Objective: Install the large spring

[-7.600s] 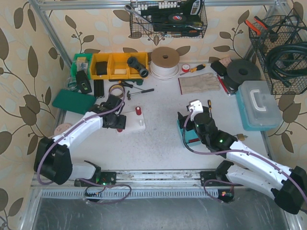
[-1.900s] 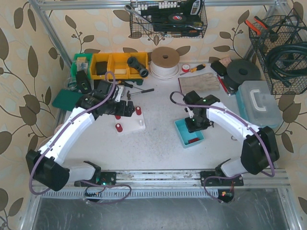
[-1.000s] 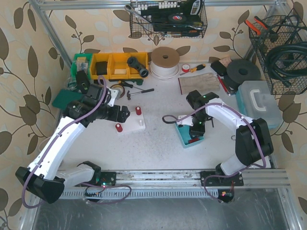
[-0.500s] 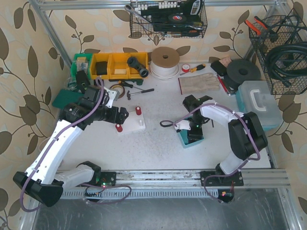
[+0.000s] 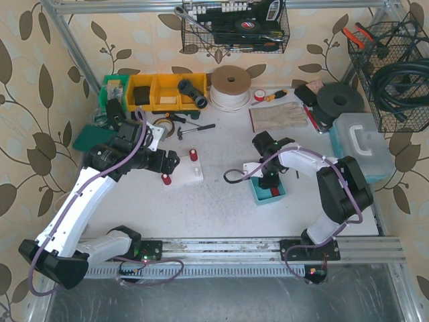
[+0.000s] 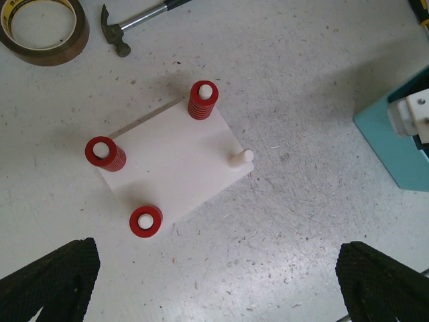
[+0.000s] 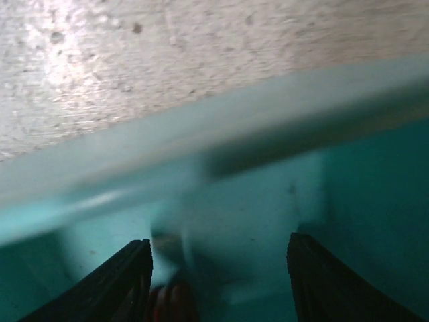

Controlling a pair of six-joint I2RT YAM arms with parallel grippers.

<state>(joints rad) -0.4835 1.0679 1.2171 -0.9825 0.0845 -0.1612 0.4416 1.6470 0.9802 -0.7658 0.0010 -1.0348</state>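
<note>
A white plate (image 6: 171,164) carries three red springs (image 6: 203,100) (image 6: 105,153) (image 6: 145,221) on pegs, and one bare white peg (image 6: 239,157) stands at its right corner. My left gripper (image 6: 218,288) hangs open high above the plate, beside it in the top view (image 5: 166,159). My right gripper (image 7: 221,282) is down inside the teal bin (image 7: 201,141), jaws apart. A blurred red spring (image 7: 171,302) lies by the left finger (image 7: 127,282). From above, the bin (image 5: 257,194) shows a red piece (image 5: 273,195) under the right gripper (image 5: 270,177). I cannot tell if it is the large spring.
A tape roll (image 6: 43,23) and a hammer (image 6: 134,23) lie beyond the plate. Yellow bins (image 5: 164,90), a wire spool (image 5: 230,86) and a glove (image 5: 278,115) sit at the back. A light-blue case (image 5: 362,144) stands at the right.
The right gripper has come down into the teal bin and its jaws have narrowed a lot; the bin has turned slightly. The left arm rose a good way, then held still.
</note>
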